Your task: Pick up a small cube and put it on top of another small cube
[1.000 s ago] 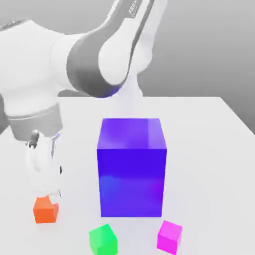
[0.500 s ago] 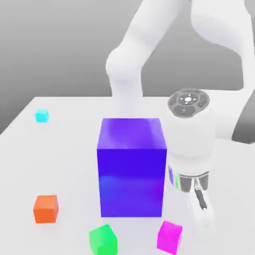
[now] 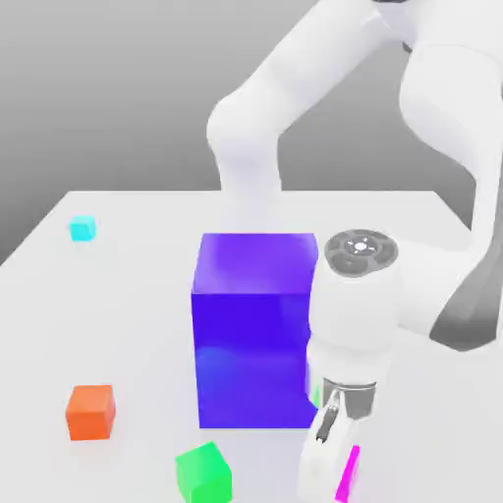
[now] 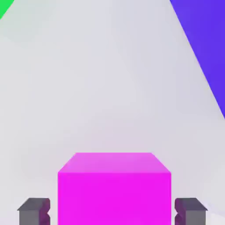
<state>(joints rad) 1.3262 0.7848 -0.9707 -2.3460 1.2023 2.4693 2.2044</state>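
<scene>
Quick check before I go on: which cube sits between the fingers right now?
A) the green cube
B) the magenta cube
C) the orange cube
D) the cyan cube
B: in the hand view the magenta cube sits between the two fingers, with a small gap showing on each side, while the green cube, orange cube and cyan cube lie apart on the table in the exterior view.

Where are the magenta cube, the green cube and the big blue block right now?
magenta cube [image 4: 114, 193], hand view, facing side.
green cube [image 3: 203, 474], exterior view, front face.
big blue block [image 3: 251, 359], exterior view, front face.
</scene>
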